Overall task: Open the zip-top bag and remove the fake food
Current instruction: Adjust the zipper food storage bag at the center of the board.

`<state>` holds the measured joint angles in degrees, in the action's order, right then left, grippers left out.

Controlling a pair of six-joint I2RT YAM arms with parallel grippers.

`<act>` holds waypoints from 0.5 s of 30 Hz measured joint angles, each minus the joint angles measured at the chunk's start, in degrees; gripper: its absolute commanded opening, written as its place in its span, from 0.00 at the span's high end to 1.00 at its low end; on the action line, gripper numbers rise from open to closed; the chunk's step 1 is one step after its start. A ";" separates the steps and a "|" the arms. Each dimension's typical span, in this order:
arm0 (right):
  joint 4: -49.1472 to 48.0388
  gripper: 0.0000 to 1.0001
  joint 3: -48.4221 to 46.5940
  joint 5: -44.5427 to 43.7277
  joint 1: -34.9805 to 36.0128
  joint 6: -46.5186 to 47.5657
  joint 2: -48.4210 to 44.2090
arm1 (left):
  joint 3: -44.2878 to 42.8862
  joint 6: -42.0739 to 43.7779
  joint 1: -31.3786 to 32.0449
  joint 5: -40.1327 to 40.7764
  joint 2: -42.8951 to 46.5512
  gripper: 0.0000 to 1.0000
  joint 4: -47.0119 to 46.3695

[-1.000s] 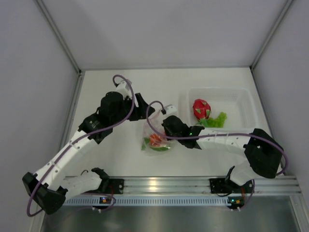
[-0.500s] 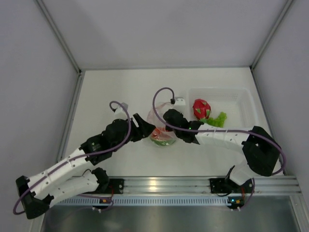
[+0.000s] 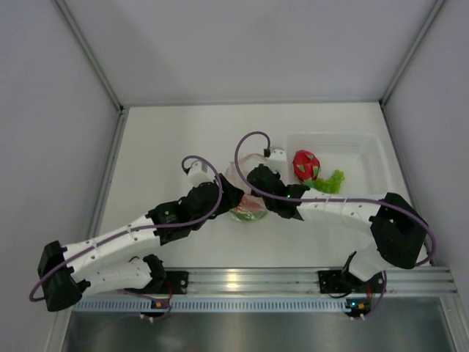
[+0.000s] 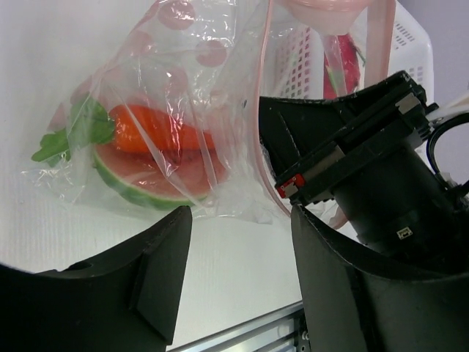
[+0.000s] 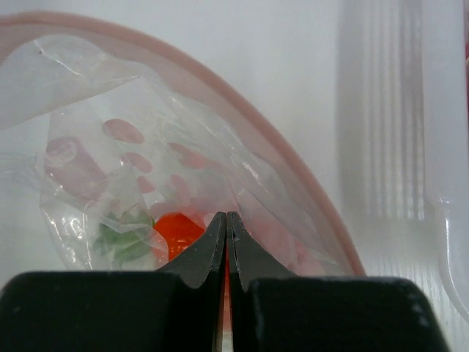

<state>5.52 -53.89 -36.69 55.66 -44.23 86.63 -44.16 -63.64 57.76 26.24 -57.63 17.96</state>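
in right fingers [image 5: 198, 257], clear crinkly zip-top bag [image 4: 183, 95], food [image 4: 157, 136] inside

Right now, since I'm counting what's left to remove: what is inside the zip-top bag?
Inside the zip-top bag: an orange piece, a melon slice and green leaves. Whether more lies behind them is hidden by the crinkled plastic.

Tub [image 3: 331, 136] just beside zip-top bag [image 4: 161, 110]
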 measured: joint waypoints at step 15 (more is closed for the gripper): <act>-0.59 1.00 2.27 -0.61 1.22 0.07 -0.57 | -0.74 -3.04 0.00 3.04 -6.84 0.50 -4.85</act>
<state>4.93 -51.62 -37.30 56.88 -44.16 86.06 -44.91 -66.67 57.76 29.28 -64.47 13.10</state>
